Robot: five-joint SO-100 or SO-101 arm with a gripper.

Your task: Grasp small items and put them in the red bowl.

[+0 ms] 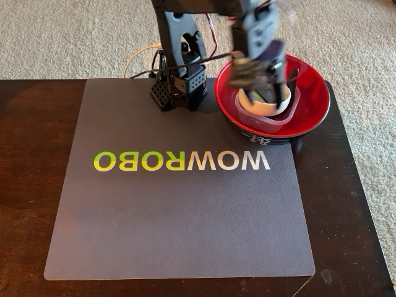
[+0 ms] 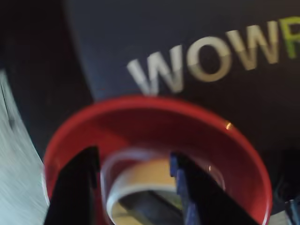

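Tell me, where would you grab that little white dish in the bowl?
By its thin upright rim, from above: the white dish sits nested in the clear tub deep inside the red bowl, so its sides are walled off.

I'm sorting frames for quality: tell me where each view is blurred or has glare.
Fixed view: gripper smeared by motion blur, mat and its lettering sharp. Wrist view: soft throughout, fingers and red bowl blurred, small glint on the bowl's rim.

Glossy red bowl (image 1: 312, 93), matt mat (image 1: 179, 216)

Grey WOWROBO mat (image 1: 179, 216), dark wooden table (image 1: 31, 185), beige carpet (image 1: 62, 37)
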